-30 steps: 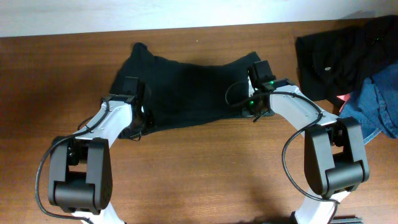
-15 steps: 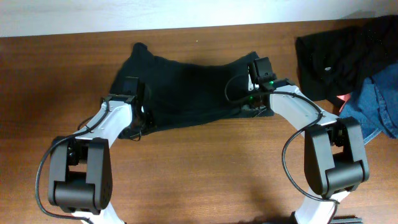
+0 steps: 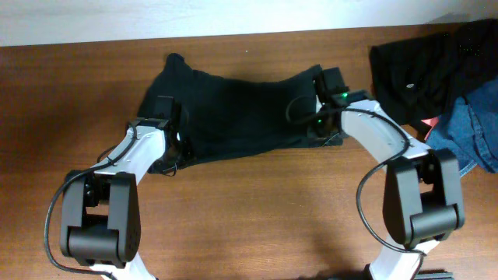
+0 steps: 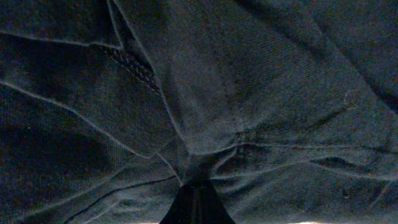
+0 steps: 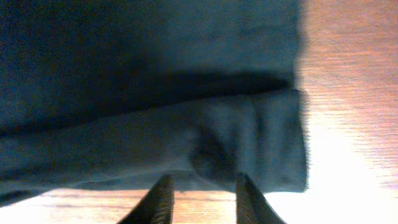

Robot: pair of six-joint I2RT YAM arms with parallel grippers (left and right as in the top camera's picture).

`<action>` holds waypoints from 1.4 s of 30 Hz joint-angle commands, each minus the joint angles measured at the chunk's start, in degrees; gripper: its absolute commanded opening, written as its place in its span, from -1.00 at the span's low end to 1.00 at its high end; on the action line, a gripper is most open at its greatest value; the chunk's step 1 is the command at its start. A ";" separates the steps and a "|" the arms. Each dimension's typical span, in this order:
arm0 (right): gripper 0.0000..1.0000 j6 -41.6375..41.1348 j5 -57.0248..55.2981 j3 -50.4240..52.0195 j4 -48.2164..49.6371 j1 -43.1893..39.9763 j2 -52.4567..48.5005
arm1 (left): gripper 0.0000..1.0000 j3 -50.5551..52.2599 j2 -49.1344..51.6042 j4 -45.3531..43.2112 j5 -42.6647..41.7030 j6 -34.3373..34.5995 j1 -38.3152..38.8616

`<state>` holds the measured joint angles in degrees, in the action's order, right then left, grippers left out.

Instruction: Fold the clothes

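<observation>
The clothes, a black T-shirt [image 3: 233, 109], lie spread and rumpled across the middle of the wooden table [image 3: 249, 202]. My left gripper [image 3: 176, 152] is at the shirt's near left edge. In the left wrist view it [image 4: 198, 202] is shut on a pinch of the dark fabric [image 4: 205, 93], which fills the view in creases. My right gripper [image 3: 320, 134] is at the shirt's right edge. In the right wrist view its jaws [image 5: 203, 180] stand apart over the wood, tips just short of a folded-over strip of fabric [image 5: 249, 143], holding nothing.
A heap of other garments lies at the back right: a black one [image 3: 420, 70], blue denim [image 3: 475, 132] and a bit of pink [image 3: 430, 123]. A pale wall [image 3: 233, 15] runs along the table's far edge.
The right gripper has opened and let go of the shirt's right edge, which now lies folded on the table. The left gripper has not moved.
</observation>
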<state>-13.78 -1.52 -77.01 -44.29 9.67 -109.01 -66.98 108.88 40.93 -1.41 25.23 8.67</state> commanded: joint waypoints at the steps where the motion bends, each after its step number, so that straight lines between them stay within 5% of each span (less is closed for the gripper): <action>1: -0.23 -1.70 -2.19 -1.99 -2.19 -2.67 2.89 | -0.98 0.37 1.07 -0.17 0.85 -0.92 0.17; 20: -0.12 -1.31 1.11 -1.64 -2.49 -4.09 -0.46 | -0.98 0.37 1.07 -0.13 0.83 -0.94 0.17; 37: -0.28 -3.26 1.16 1.18 0.39 -4.07 -1.42 | -0.98 0.37 1.07 0.07 0.83 -0.94 0.17; 42: -0.13 -3.26 1.27 1.22 0.42 -4.07 -1.49 | -0.99 0.37 1.07 0.09 0.81 -0.92 0.17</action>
<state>-16.40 -0.40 -76.27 -44.12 5.34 -109.95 -66.98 108.88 40.95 -1.41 25.23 8.67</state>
